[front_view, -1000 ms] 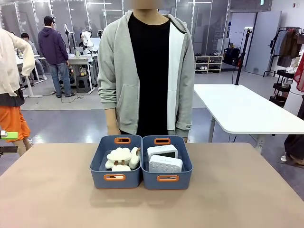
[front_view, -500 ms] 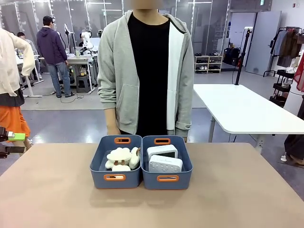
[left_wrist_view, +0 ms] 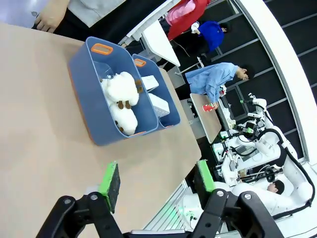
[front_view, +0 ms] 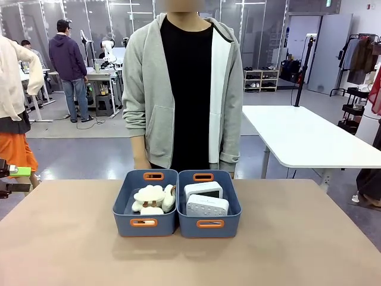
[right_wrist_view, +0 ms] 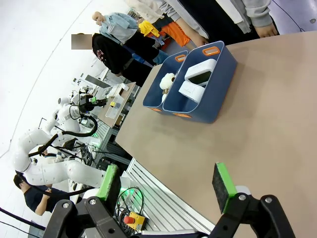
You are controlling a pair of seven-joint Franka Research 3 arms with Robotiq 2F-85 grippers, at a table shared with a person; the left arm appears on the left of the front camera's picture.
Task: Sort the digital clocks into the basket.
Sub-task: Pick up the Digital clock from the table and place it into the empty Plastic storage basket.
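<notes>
Left gripper [front_view: 13, 179] at far left table edge, drawn a touch rightward from a second ago.

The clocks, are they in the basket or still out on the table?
In. Both digital clocks lie inside the right-hand blue basket, one behind the other. The other tub holds the plush toys.

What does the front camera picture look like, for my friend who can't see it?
Two blue tubs sit side by side on a brown table: the left tub holds fluffy cream toy sheep, and the right tub holds two white clocks. A person in a grey hoodie stands right behind them at the table's far edge.
</notes>
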